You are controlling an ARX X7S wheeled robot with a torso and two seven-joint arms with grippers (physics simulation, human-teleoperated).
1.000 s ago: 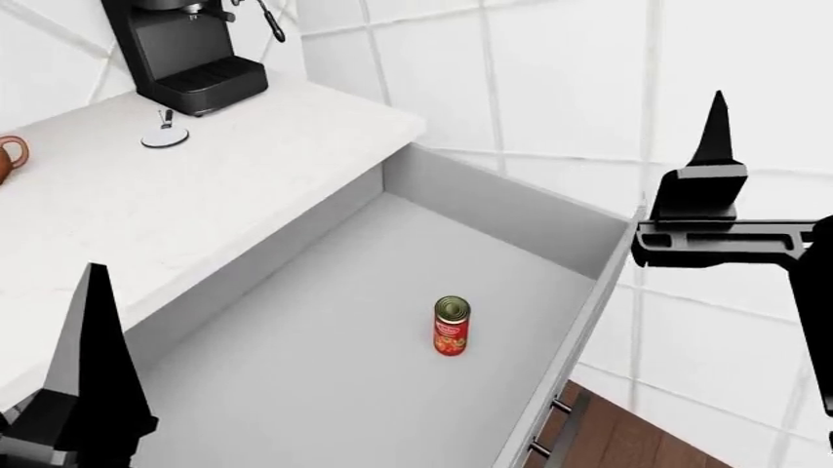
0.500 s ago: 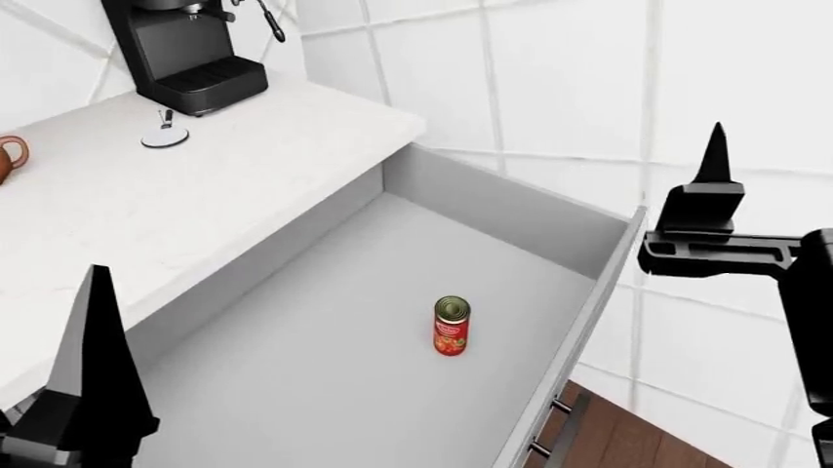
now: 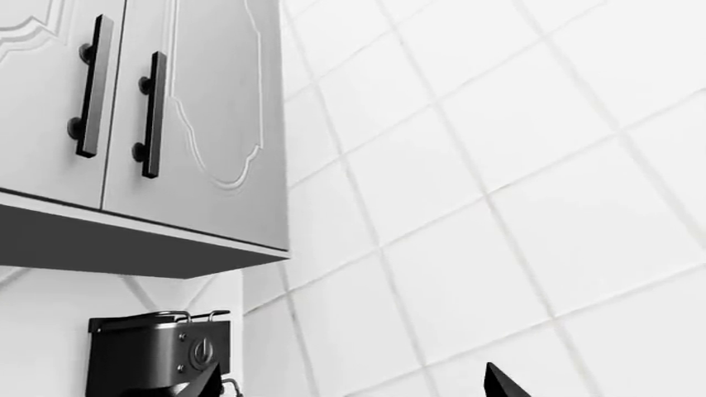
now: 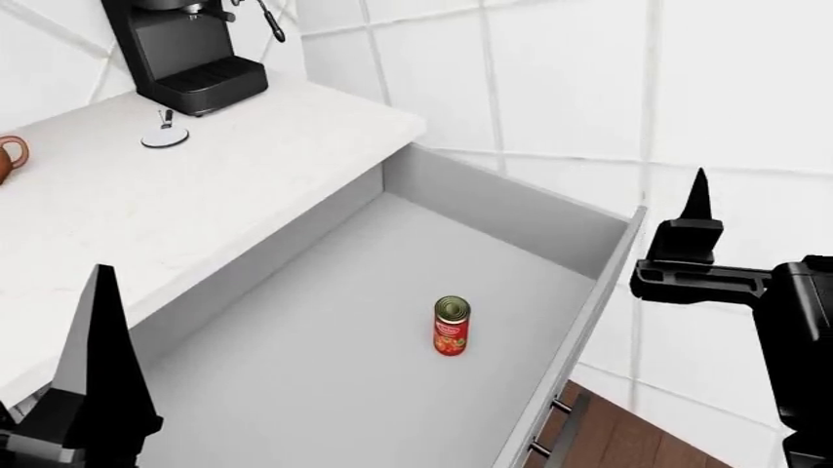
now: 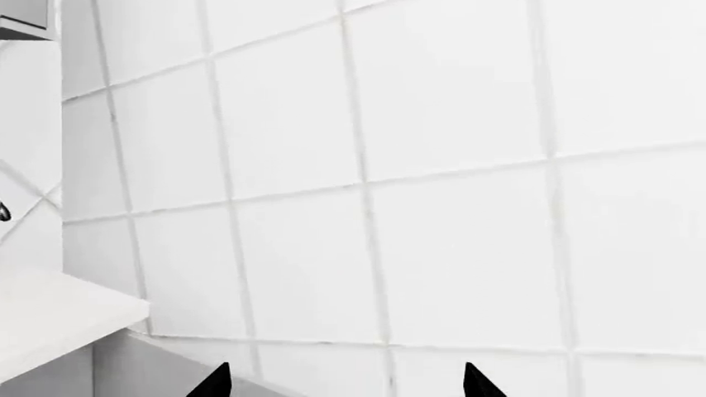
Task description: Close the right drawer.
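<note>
White tiled wall behind; right drawer (image 4: 547, 229) pulled out, can (image 4: 451, 327) inside — right gripper (image 5: 344, 382) spread at 3 o'clock, left gripper (image 3: 350, 387) spread too.

left gripper (image 4: 94, 390) – matte black, pointed fingers | right gripper (image 4: 696, 229) – black, angular, blocky arm

- No words, brand names or numbers can be read in any of the views.
- The can (image 4: 451, 327) standing in the right drawer (image 4: 514, 219) has a red label with some pale printing on it, but the print is too small to make out.
- The coffee machine (image 4: 182, 49) on the counter shows no legible marking; its round dial (image 3: 198, 353) is blurred in the left wrist view.
</note>
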